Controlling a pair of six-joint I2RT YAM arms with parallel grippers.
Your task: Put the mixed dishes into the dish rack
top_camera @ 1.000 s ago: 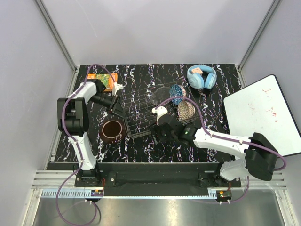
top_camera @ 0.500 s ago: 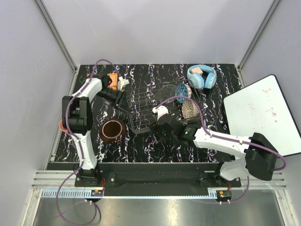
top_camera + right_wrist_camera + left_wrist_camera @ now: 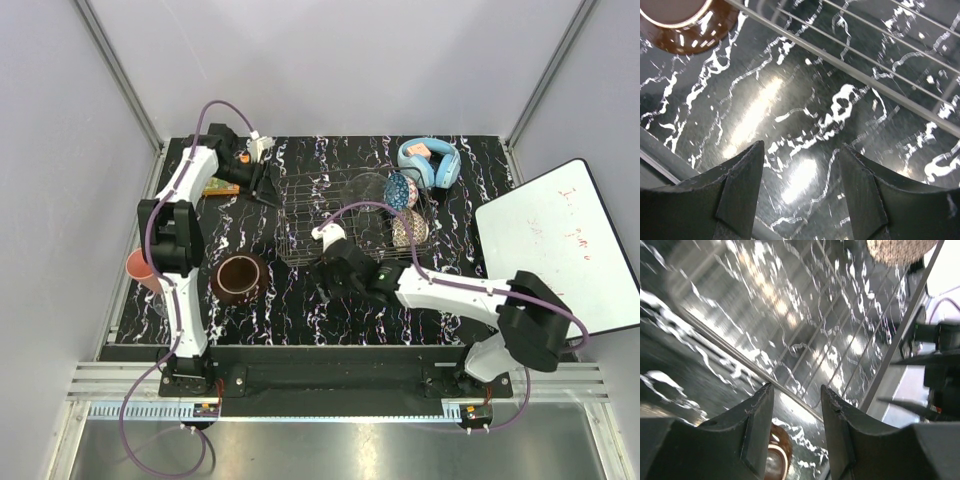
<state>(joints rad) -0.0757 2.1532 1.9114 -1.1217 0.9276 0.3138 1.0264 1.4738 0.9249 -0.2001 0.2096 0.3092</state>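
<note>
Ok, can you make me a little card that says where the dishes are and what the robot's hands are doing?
rack: dish rack, middle of the table
inside rack: blue patterned bowl and beige patterned bowl, at its right end
outside rack: dark brown bowl on the table to its left; salmon-pink cup at the table's left edge
left hand: open, empty, by the rack's far left corner
right hand: open, empty, by the rack's near edge
other stuff: light blue headphones behind the rack
</note>
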